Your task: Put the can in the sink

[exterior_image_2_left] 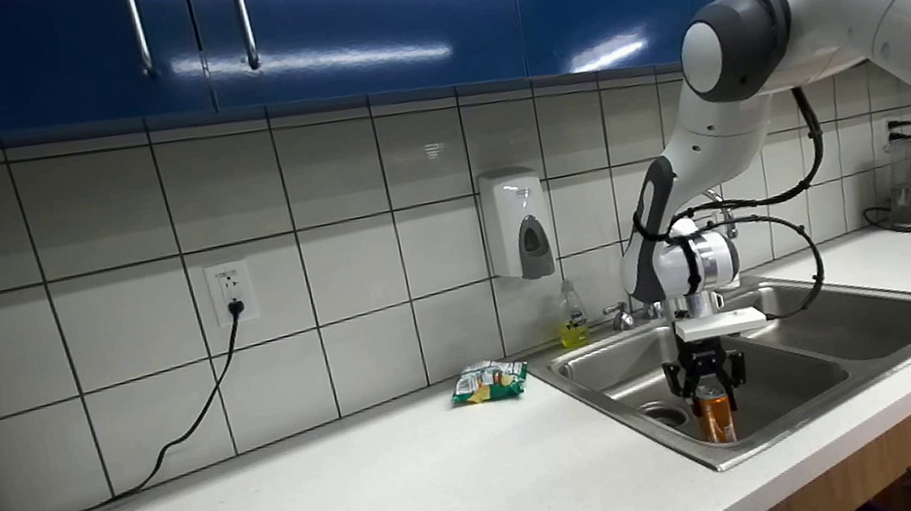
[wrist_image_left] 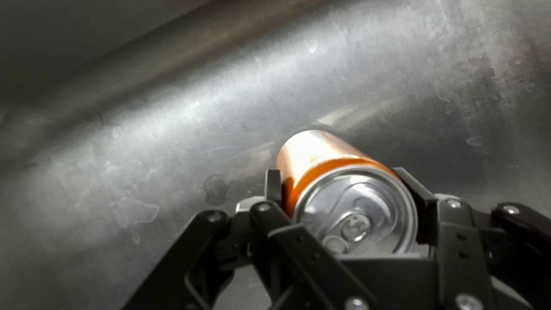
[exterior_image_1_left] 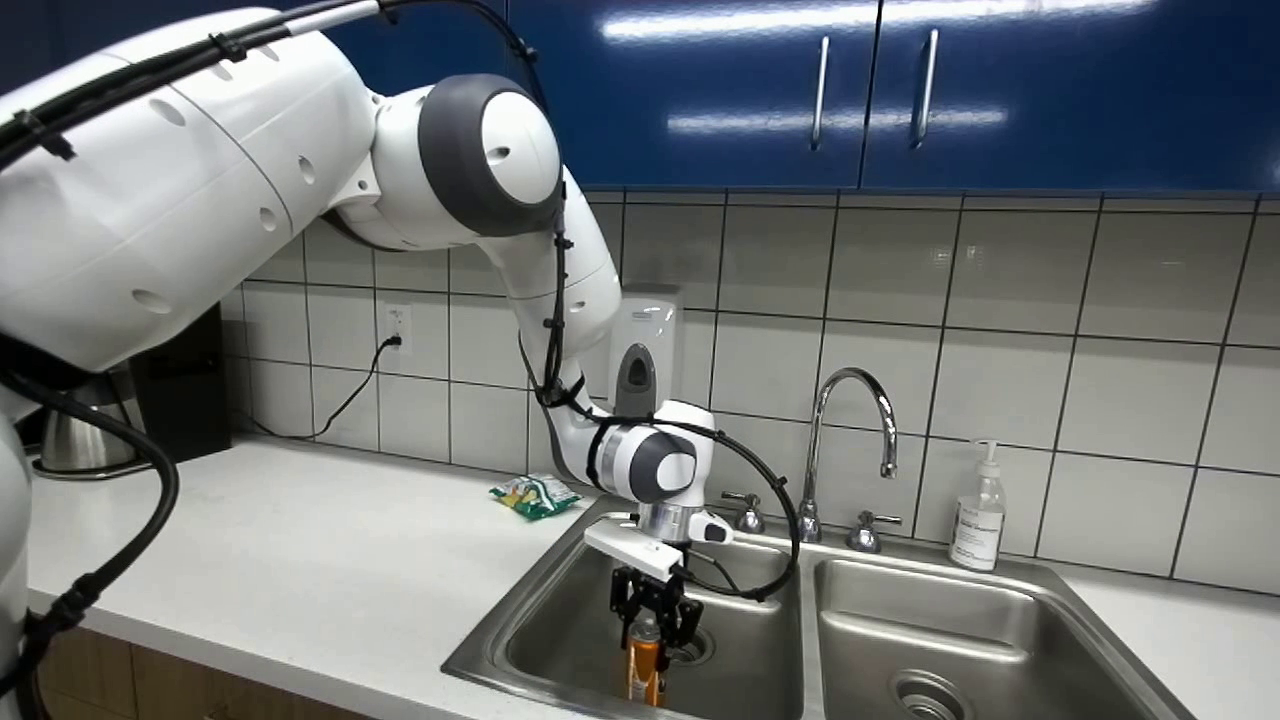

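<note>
The can [wrist_image_left: 344, 196] is held upright inside the sink [exterior_image_1_left: 810, 630], pinched on two sides near its top by the jaws, likely so it is kept from tipping once let go.

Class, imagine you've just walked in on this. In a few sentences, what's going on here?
A robot arm has an orange drink can gripped roughly upright in its hand. The can is down inside one basin of the double stainless steel sink, the one nearer the green snack bag. It is not yet released, and whether its base touches the bottom is hard to tell.
</note>
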### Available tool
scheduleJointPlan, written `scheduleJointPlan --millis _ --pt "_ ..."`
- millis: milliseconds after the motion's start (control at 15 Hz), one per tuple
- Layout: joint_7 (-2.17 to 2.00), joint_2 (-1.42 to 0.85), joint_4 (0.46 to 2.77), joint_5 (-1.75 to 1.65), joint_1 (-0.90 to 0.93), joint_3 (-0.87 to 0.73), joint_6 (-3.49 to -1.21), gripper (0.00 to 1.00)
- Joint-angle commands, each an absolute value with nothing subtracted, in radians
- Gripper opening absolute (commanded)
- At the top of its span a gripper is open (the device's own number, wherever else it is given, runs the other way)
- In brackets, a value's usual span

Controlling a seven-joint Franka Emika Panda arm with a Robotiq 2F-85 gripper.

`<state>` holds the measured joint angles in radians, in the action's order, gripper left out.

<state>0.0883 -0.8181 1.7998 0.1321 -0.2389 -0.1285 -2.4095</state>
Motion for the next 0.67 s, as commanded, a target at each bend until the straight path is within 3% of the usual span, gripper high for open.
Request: scheduleJointPlan --millis 0,600 --pt "0.081 -0.824 1.769 0.138 -0.264 -0.109 -2.384 0.39" --pt "0.085 -0.840 1.757 0.139 -0.272 -0.107 -2.377 0.39"
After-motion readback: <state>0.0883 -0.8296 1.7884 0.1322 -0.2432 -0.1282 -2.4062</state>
